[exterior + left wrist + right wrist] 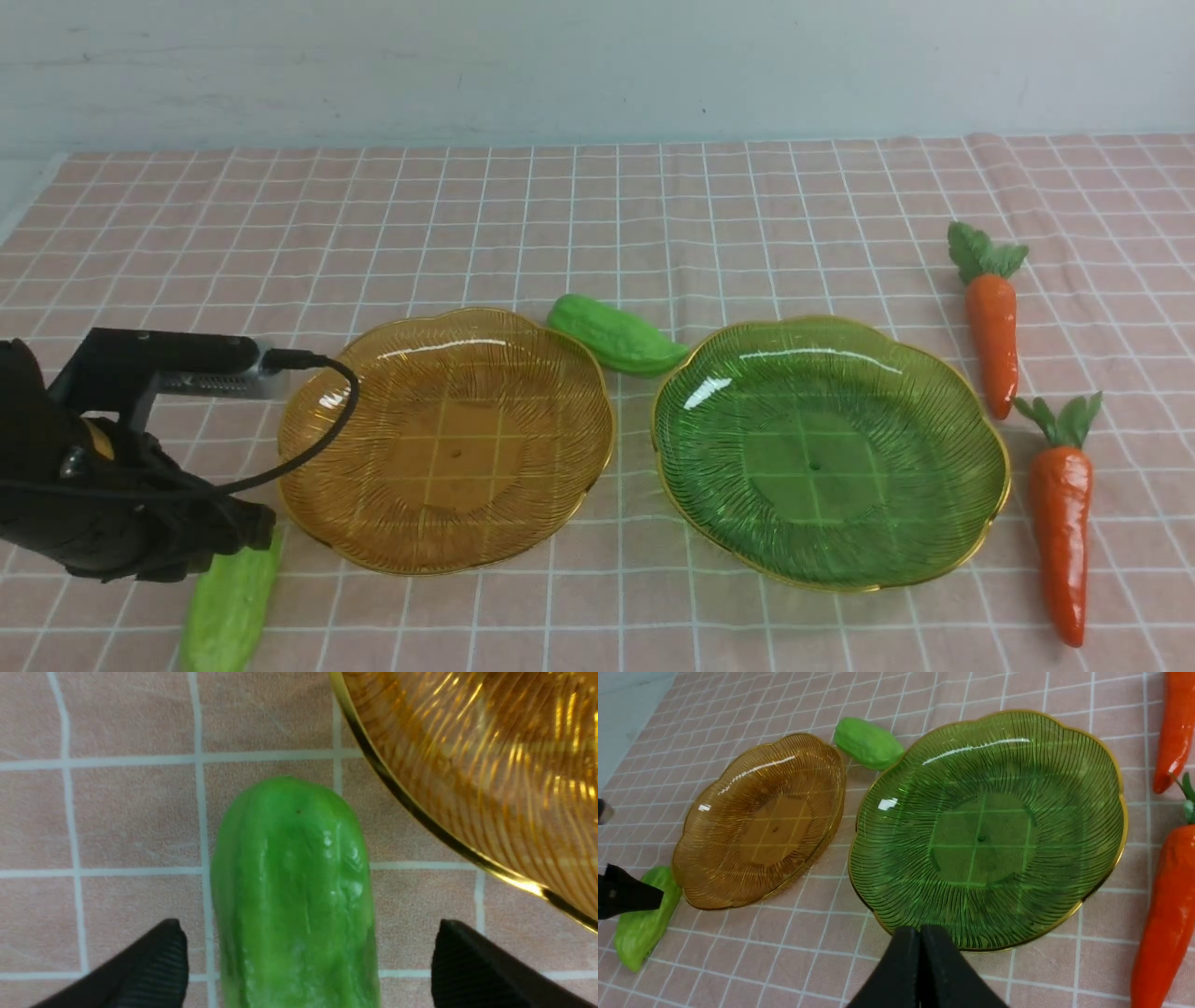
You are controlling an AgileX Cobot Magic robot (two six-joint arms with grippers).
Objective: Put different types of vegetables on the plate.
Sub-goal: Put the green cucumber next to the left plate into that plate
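Nothing plated yet, folks: the task is right at its opening step. The amber plate [448, 439] on the left is bare, and the green plate [822, 448] just beside it on the right is bare too, with only the checked cloth of the bench [597, 233] showing through the glass.

All four vegetables lie on the bench. The near gourd [229, 607] sits at the front left, just off the amber plate's rim. The far gourd [616, 334] is tucked behind the gap between the two plates, close against both rims. Over on the right, beyond the green plate, the back carrot [991, 327] and the front carrot [1061, 523] lie one behind the other, leaves pointing away.

The left tool [308, 933] is down low over the near gourd with its jaws spread wide. One stands on each side of the gourd, there is clear cloth between, and it grips nothing. That looks like the set-up for the first pick.

The right tool [920, 928] is clamped shut on nothing and hangs well short of the green plate.

What's left, then, is everything: grab a gourd, grab a carrot, and get the different kinds onto a plate.
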